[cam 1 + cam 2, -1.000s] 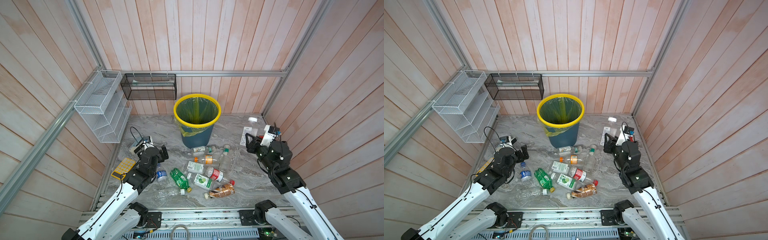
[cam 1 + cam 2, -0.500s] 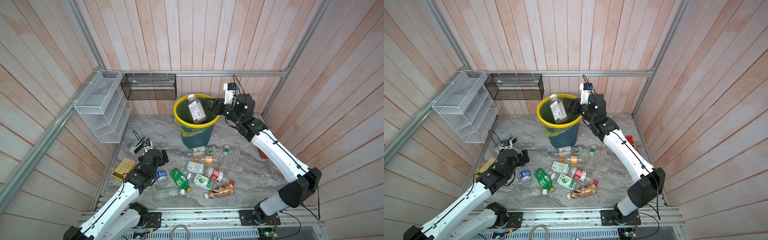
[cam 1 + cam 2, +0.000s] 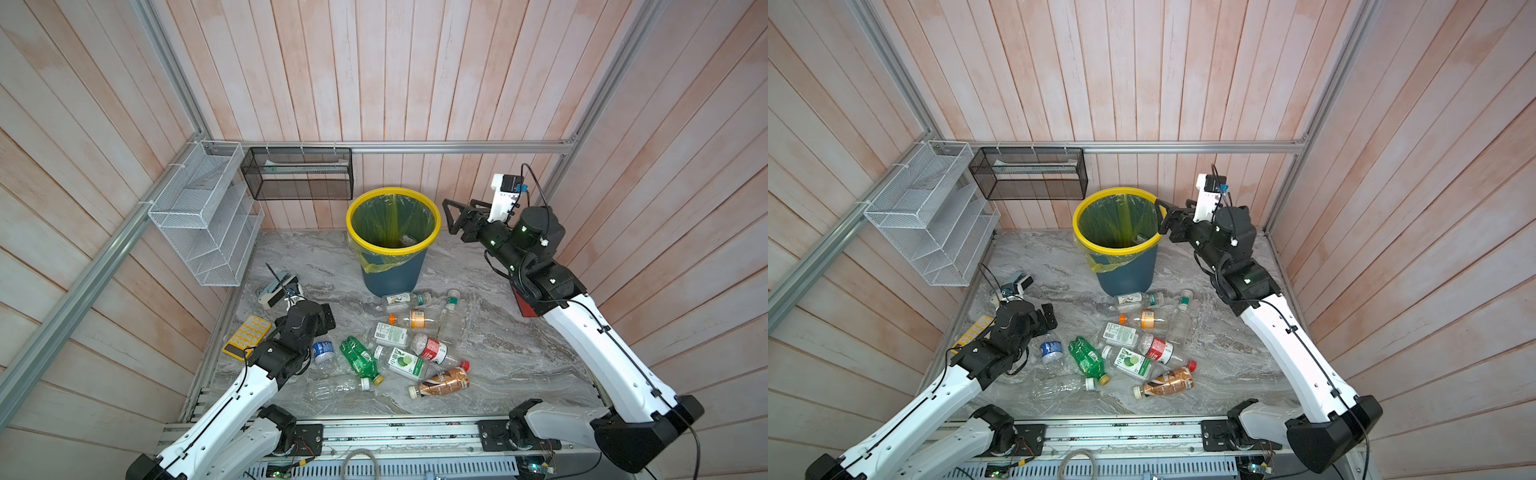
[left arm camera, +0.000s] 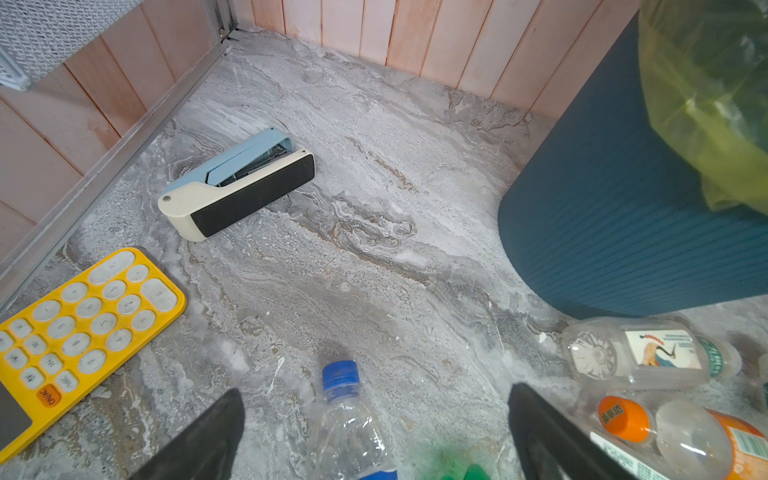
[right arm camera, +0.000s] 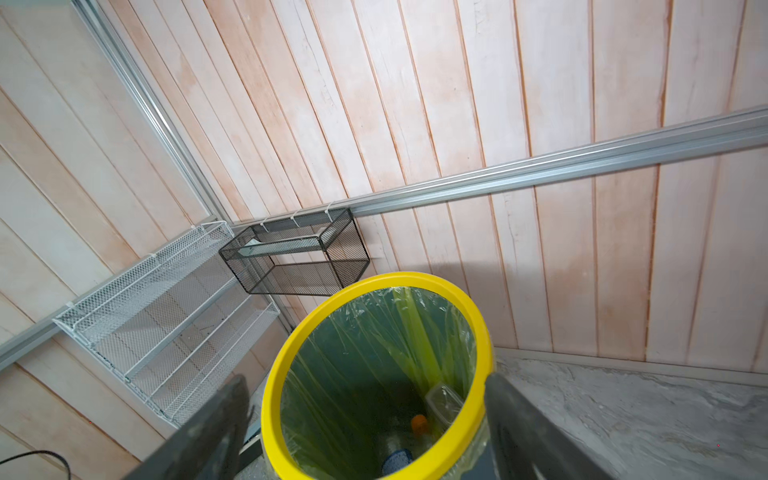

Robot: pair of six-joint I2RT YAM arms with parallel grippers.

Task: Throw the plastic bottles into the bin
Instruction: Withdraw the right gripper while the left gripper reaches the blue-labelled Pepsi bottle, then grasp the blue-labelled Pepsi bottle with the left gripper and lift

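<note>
Grey marble tabletop [image 3: 519, 353]; bin [image 3: 390, 276], bottles [image 3: 358, 360], calculator [image 3: 247, 336], stapler [image 4: 237, 183] on it

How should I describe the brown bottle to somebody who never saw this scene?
Find the tall blue bin with the yellow rim. In front of it lie scattered bottles; look at the right front corner of that pile. The brown bottle is the only brown one there, with a white cap.

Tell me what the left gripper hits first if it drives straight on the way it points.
Probably the blue-capped clear bottle, which lies between the open fingers of the left gripper; if it clears the cap, bare marble table comes next. Depth unclear.
</note>
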